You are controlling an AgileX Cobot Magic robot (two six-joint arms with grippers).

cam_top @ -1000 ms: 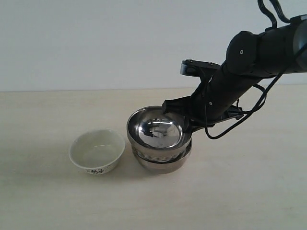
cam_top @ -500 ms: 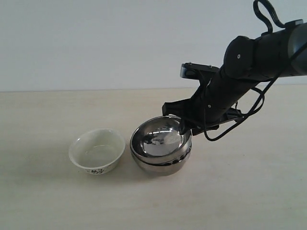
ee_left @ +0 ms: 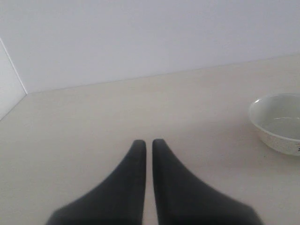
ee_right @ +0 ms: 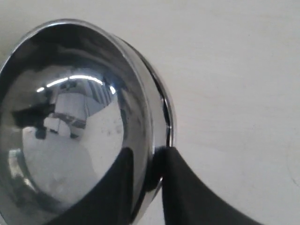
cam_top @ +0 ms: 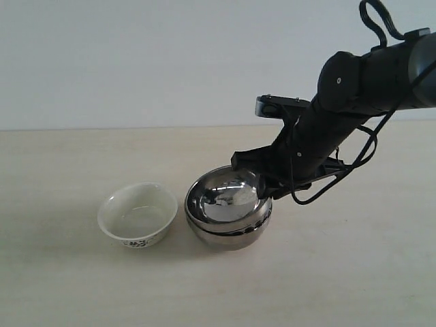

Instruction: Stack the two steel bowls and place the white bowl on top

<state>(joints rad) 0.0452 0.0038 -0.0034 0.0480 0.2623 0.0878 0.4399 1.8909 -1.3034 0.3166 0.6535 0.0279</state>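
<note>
The smaller steel bowl (cam_top: 226, 197) sits nested in the larger steel bowl (cam_top: 231, 237) at the table's middle, its rim slightly tilted. My right gripper (cam_top: 262, 180) straddles the nested bowl's right rim. In the right wrist view this gripper (ee_right: 148, 151) is slightly open around the smaller bowl's rim, one finger inside and one outside, with the larger bowl's rim (ee_right: 168, 117) showing just beyond. The white bowl (cam_top: 136, 214) stands upright just left of the stack. My left gripper (ee_left: 146, 141) is shut and empty over bare table, with the white bowl (ee_left: 279, 122) off to one side.
The pale wooden table (cam_top: 340, 272) runs back to a plain white wall. The right arm's black links and cables (cam_top: 354, 102) reach over the table's right rear. The left arm is out of the exterior view.
The smaller steel bowl came down from a tilted hold above the larger bowl and now rests inside it. The right gripper sank with it and has barely moved in the last half second.
</note>
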